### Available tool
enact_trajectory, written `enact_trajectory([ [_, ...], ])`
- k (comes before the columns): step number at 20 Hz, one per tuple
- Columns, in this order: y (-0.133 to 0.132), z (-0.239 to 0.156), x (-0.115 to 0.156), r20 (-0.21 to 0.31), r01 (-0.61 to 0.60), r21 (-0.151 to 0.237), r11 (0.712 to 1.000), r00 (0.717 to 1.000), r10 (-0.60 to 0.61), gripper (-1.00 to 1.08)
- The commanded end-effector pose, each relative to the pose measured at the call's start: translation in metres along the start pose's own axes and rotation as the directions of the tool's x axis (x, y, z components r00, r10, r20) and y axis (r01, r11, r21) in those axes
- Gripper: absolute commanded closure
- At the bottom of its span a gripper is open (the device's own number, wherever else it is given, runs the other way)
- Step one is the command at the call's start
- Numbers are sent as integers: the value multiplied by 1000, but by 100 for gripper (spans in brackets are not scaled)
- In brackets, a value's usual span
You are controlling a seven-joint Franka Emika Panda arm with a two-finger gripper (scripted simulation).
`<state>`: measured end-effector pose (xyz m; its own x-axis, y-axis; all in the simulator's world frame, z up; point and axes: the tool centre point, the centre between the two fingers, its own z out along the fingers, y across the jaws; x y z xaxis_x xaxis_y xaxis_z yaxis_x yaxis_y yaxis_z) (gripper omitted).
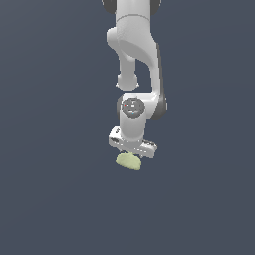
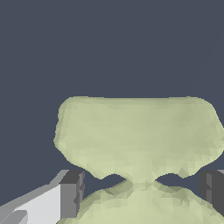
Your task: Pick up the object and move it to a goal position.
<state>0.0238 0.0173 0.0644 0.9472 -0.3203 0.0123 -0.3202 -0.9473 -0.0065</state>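
The object is a pale yellow-green lump of two rounded lobes joined by a narrow waist. In the exterior view it lies directly under the white hand of my gripper, whose fingers are hidden there. The wrist view shows the object filling much of the lower half of the picture. The two dark fingertips stand wide apart, one on each side of its nearer lobe and level with the waist. The gripper is open around the object, and the lobe's edges come very close to both pads.
A plain dark grey-blue surface lies all around. The white arm comes down from the top of the exterior view.
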Motion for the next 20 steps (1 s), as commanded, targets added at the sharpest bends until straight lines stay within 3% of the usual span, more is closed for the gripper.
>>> enact_trajectory([
  [1,9,-11,-1,0,0,0,1000,1000,0,108],
  [8,50,-61,-9,2,1,0,1000,1000,-1,108],
  [20,142,-176,-25,8,4,-1,1000,1000,-4,108],
])
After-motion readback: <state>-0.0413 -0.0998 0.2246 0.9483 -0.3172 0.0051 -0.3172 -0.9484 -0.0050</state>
